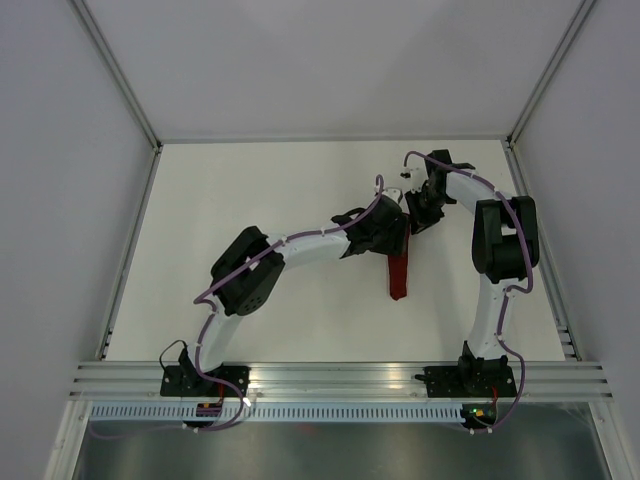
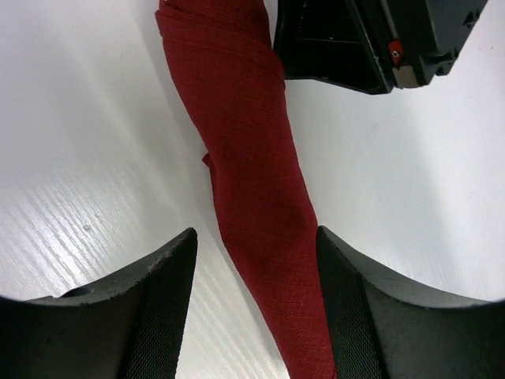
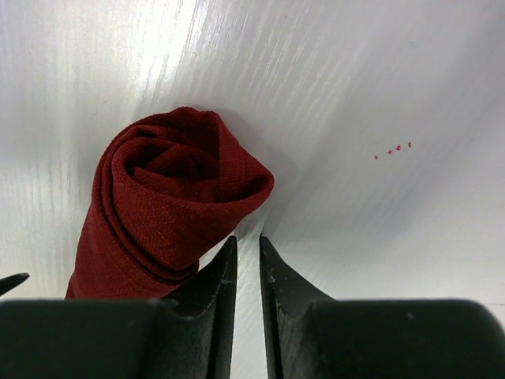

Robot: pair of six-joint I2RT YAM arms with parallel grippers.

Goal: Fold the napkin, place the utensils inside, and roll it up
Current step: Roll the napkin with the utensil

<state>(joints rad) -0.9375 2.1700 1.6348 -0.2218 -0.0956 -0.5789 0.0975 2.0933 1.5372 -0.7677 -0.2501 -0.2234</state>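
Observation:
The napkin (image 1: pixel 398 278) is a dark red cloth rolled into a slim tube lying on the white table (image 1: pixel 250 200). My left gripper (image 2: pixel 256 237) is open and straddles the napkin (image 2: pixel 260 174), which runs between the fingers close to the right one. In the right wrist view the spiral end of the napkin (image 3: pixel 166 197) faces the camera. My right gripper (image 3: pixel 248 241) is only slightly open with nothing in the slit, and its left finger rests beside that end. In the top view the left gripper (image 1: pixel 393 250) and right gripper (image 1: pixel 420 215) meet at the roll's far end. The utensils are out of view.
The right gripper's black body (image 2: pixel 371 39) sits close to the roll's far end in the left wrist view. White walls enclose the table, and a metal rail (image 1: pixel 340 378) runs along the near edge. A few tiny red specks (image 3: pixel 393 149) lie on the table.

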